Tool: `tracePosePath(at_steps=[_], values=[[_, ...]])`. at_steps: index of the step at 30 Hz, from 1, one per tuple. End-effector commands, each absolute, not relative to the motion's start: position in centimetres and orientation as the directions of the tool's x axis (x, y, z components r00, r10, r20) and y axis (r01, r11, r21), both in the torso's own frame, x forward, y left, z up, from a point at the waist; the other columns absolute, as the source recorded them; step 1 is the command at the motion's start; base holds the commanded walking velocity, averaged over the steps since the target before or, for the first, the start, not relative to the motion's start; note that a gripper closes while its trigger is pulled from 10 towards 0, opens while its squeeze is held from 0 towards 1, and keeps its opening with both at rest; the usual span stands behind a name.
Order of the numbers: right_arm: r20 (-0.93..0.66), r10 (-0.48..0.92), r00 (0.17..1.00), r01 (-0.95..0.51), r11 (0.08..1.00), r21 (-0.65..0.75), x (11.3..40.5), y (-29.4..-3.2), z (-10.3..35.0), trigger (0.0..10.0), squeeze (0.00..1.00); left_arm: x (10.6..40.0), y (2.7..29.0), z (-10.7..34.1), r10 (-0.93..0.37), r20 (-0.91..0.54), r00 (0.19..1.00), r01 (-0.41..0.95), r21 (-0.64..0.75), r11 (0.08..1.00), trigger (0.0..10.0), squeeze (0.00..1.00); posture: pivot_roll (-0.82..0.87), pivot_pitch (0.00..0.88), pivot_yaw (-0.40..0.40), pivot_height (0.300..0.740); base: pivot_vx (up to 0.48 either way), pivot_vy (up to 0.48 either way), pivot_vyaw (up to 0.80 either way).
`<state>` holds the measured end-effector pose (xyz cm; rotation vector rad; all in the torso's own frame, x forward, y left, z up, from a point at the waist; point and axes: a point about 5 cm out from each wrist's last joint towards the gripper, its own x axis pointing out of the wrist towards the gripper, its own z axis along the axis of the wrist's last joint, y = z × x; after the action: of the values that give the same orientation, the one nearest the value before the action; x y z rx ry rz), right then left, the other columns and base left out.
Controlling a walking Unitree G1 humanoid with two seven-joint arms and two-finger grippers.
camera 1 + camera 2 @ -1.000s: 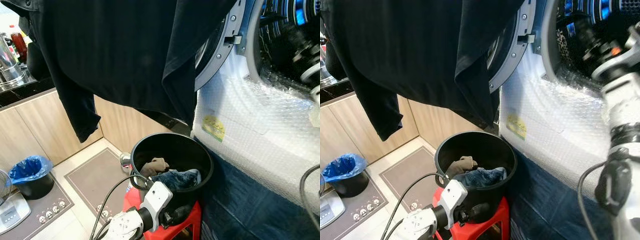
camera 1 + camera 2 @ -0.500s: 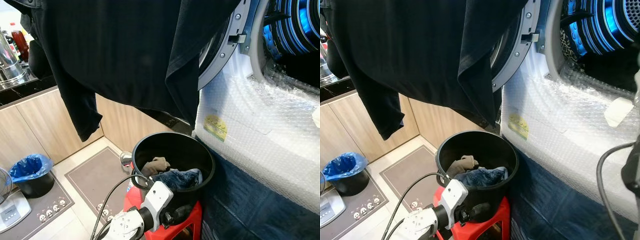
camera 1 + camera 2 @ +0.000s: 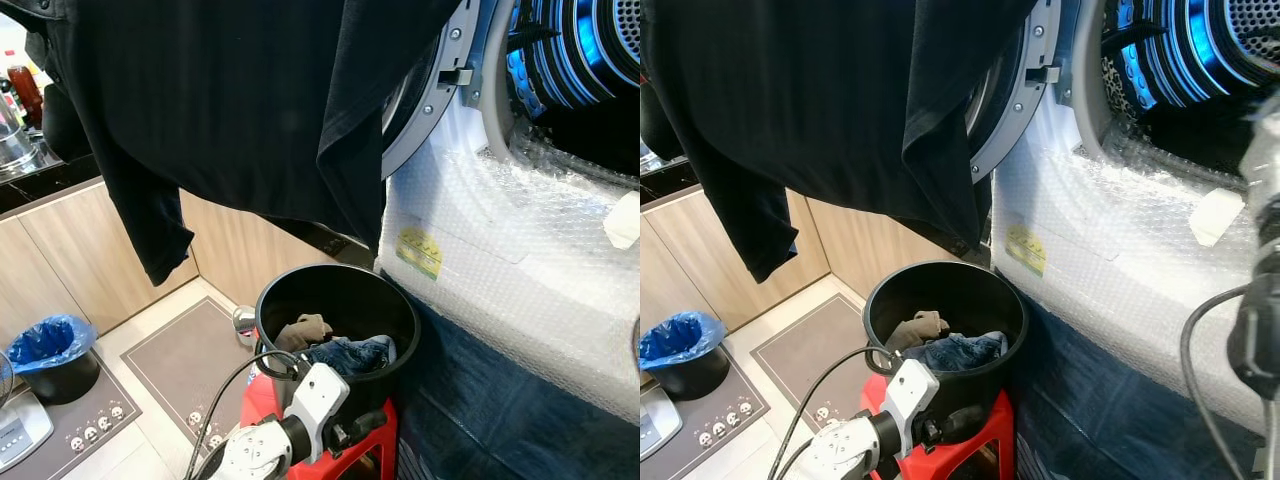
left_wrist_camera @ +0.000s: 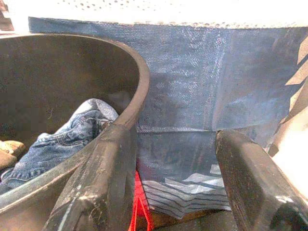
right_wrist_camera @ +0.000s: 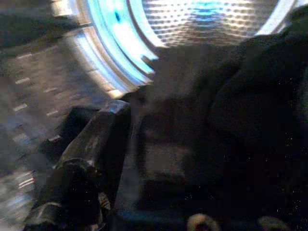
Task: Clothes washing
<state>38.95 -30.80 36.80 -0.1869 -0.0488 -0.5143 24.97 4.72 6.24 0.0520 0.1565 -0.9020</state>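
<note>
A large black garment [image 3: 250,100] hangs over the washer's open door [image 3: 432,100]. The washer drum [image 3: 580,50] glows blue and holds dark clothes [image 5: 231,120]. A black bucket [image 3: 262,305] stands on a red stool [image 3: 375,445]. In it lie blue jeans [image 3: 352,353] and a tan cloth [image 3: 302,330]. My left gripper [image 4: 173,137] is open and holds nothing. It sits low beside the bucket, one finger [image 4: 103,178] against the rim. My right arm [image 3: 1258,320] is at the right edge, in front of the washer, its wrist view facing into the drum.
Bubble wrap [image 3: 500,240] covers the washer front, with blue sheeting [image 3: 500,410] below it. A black bin with a blue bag [image 3: 45,340] and a scale [image 3: 15,430] sit on the floor at the left, by a grey mat [image 3: 185,350]. Wooden cabinets line the back.
My right arm has moved to the right edge. The camera has shifted slightly. The left arm and the bucket have not moved.
</note>
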Motion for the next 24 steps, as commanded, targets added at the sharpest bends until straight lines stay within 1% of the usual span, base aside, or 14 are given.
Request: tracePosePath(at_steps=[1,2,5,8,10,11,12,13,15,16,17,19,24], values=[[0.121,-0.424,0.898,0.44,0.874,-0.206,39.1,-30.0,38.0,10.0,0.0,25.0,5.0,6.0,-0.769,-0.17,0.617,0.779,-0.01,0.627,10.0,0.0,-0.09,0.0,-0.003,0.74,0.0,0.0,0.0],[0.113,-0.399,0.91,0.414,0.883,-0.222,39.1,-29.9,38.0,10.0,0.0,25.0,5.0,6.0,-0.769,-0.17,0.616,0.78,-0.009,0.626,10.0,0.0,-0.09,0.0,-0.003,0.74,0.0,0.0,0.0],[0.115,-0.382,0.917,0.399,0.879,-0.261,38.8,-30.3,38.3,10.0,0.0,24.9,5.0,6.0,-0.771,-0.171,0.613,0.782,-0.008,0.623,10.0,0.0,-0.09,0.0,-0.001,0.74,0.0,0.0,0.0],[0.094,-0.303,0.948,0.317,0.89,-0.327,38.4,-30.9,38.5,10.0,0.0,24.9,5.0,6.0,-0.774,-0.171,0.609,0.785,-0.006,0.619,10.0,0.0,-0.1,0.0,0.0,0.74,0.0,0.0,0.0],[0.067,-0.254,0.965,0.261,0.902,-0.343,38.2,-31.2,38.4,10.0,0.0,24.8,5.0,6.0,-0.775,-0.171,0.608,0.786,-0.007,0.618,10.0,0.0,-0.1,0.0,0.0,0.74,0.0,0.0,0.0],[0.043,-0.197,0.979,0.201,0.925,-0.323,38.1,-31.2,38.4,10.0,0.0,24.8,5.0,6.0,-0.776,-0.172,0.607,0.787,-0.007,0.617,10.0,0.0,-0.1,0.0,0.0,0.74,0.0,0.0,0.0],[0.016,-0.065,0.998,0.067,0.959,-0.276,37.6,-31.1,38.7,10.0,0.0,24.7,5.0,5.9,-0.776,-0.173,0.606,0.787,-0.007,0.617,10.0,0.0,-0.09,0.0,-0.001,0.74,0.0,0.0,0.0],[0.009,-0.009,1.0,0.011,0.966,-0.258,37.5,-31.0,38.9,10.0,0.0,24.7,5.1,5.9,-0.776,-0.174,0.606,0.787,-0.007,0.617,10.0,0.0,-0.09,0.0,-0.001,0.74,0.0,0.0,0.0],[0.006,0.076,0.997,-0.073,0.969,-0.236,37.0,-31.0,39.2,10.0,0.0,24.6,5.1,5.9,-0.776,-0.175,0.606,0.787,-0.008,0.617,10.0,0.0,-0.09,0.0,0.001,0.74,0.0,0.0,0.0],[0.006,0.076,0.997,-0.073,0.969,-0.236,37.0,-31.0,39.2,10.0,0.0,24.6,5.1,5.9,-0.776,-0.175,0.606,0.787,-0.008,0.617,10.0,0.0,-0.09,0.0,0.001,0.74,0.0,0.0,0.0],[0.006,0.119,0.993,-0.115,0.967,-0.226,36.7,-31.0,39.4,10.0,0.0,24.6,5.2,5.8,-0.776,-0.176,0.606,0.787,-0.01,0.617,10.0,0.0,-0.1,0.0,0.002,0.74,0.0,0.0,0.0],[0.007,0.268,0.963,-0.261,0.943,-0.209,34.9,-31.2,39.8,10.0,0.0,24.4,5.2,5.7,-0.779,-0.182,0.599,0.79,-0.019,0.612,10.0,0.0,-0.11,0.0,0.006,0.74,0.0,0.0,0.0],[0.002,0.301,0.954,-0.293,0.929,-0.225,33.5,-31.7,39.7,10.0,0.0,24.3,5.3,5.6,-0.784,-0.184,0.593,0.795,-0.015,0.606,10.0,0.0,-0.12,0.0,0.013,0.74,0.0,0.0,0.0]])
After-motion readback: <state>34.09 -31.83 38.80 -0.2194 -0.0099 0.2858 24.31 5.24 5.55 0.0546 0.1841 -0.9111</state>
